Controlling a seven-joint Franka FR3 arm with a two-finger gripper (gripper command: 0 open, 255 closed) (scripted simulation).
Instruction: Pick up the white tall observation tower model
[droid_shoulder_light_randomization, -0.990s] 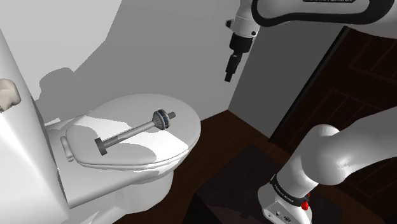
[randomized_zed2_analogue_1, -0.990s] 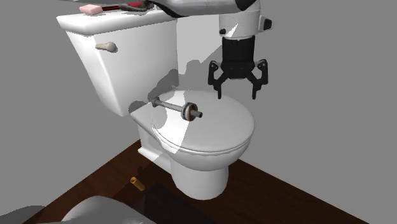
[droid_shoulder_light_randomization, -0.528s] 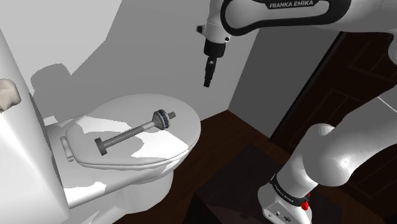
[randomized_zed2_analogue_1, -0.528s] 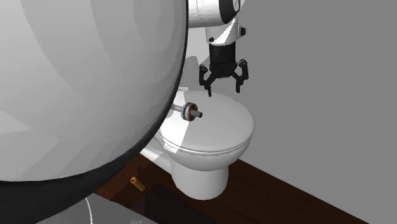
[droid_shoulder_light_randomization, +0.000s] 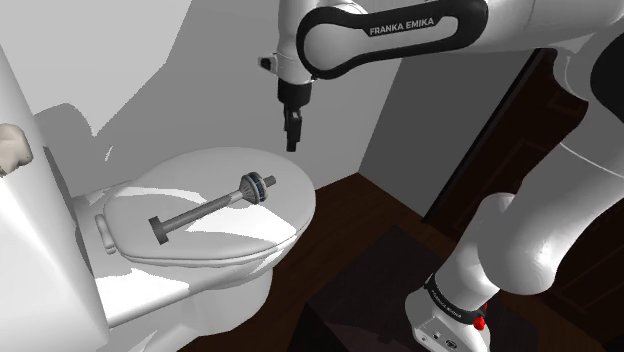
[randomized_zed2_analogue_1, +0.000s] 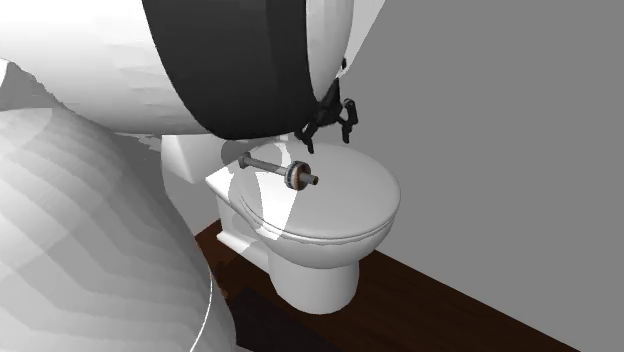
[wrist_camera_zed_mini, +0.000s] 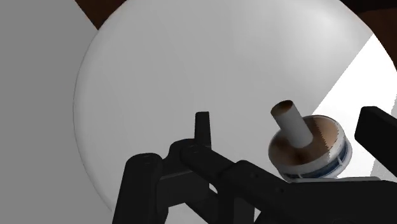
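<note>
Subject item: the tower model (droid_shoulder_light_randomization: 213, 205), rendered grey with a darker banded disc near one end rather than white. It lies flat on its side on the closed toilet lid (droid_shoulder_light_randomization: 205, 168), untouched.

Gripper (droid_shoulder_light_randomization: 292, 141): hangs above the lid, clear of the model, fingers spread wide and holding nothing.

Bearing: the model sits below the gripper. Its disc end (wrist_camera_zed_mini: 310, 145) is the near end, and the shaft runs away from the gripper toward the hinge side of the lid. In the wrist view the disc end shows between the fingers (wrist_camera_zed_mini: 202, 127), closer to one finger than the other.

Judgement: the descent should aim beyond the disc onto the slim shaft, with the fingers set across the long axis. A round shaft on a smooth lid may roll if nudged on one side.
</note>
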